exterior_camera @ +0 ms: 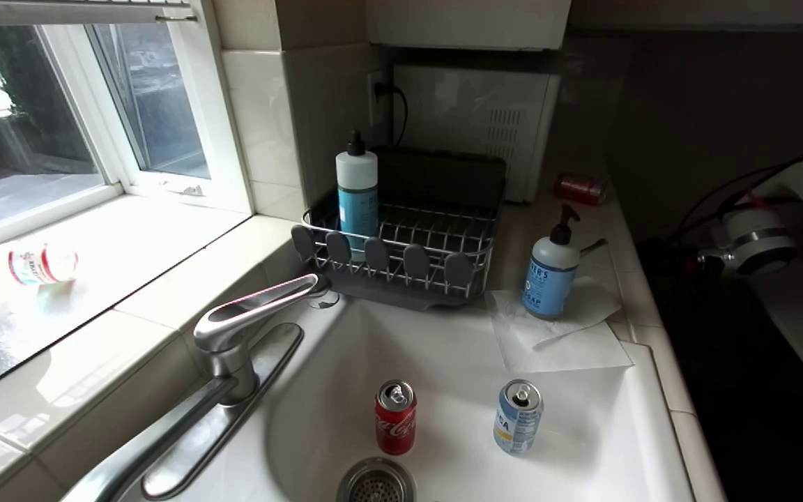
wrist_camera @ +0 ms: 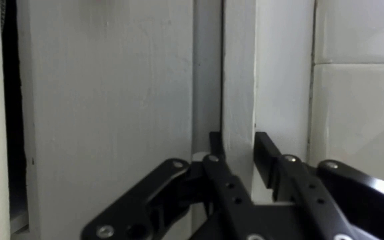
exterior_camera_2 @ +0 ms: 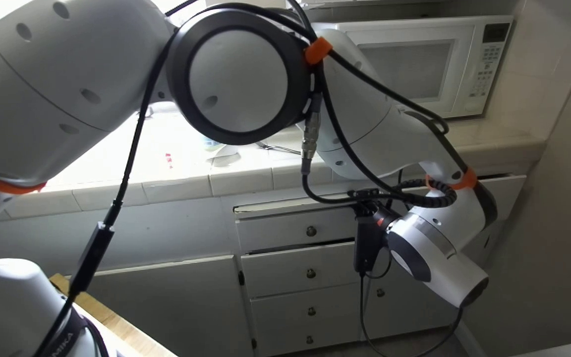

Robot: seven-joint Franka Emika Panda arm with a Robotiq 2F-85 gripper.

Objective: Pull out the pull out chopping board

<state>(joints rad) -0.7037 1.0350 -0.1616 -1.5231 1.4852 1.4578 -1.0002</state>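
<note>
The pull-out chopping board (exterior_camera_2: 290,206) shows as a thin white front edge under the tiled counter, just above the top drawer. In the wrist view its front edge (wrist_camera: 240,76) is a narrow pale strip running up the picture. My gripper (wrist_camera: 238,143) has one black finger against each side of this strip, and the gap between the fingertips matches its thickness. The gripper looks shut on the board. In an exterior view the arm's wrist (exterior_camera_2: 429,238) is in front of the drawers. The fingers are hard to make out there, and the board's right end is hidden behind gripper and cables.
The top drawer (exterior_camera_2: 285,232) sits directly below the board, with more knobbed drawers under it. The tiled counter edge (exterior_camera_2: 246,183) overhangs above. A microwave (exterior_camera_2: 414,64) stands on the counter. Cables (exterior_camera_2: 365,317) hang from the wrist. A wall (exterior_camera_2: 558,233) rises to the right.
</note>
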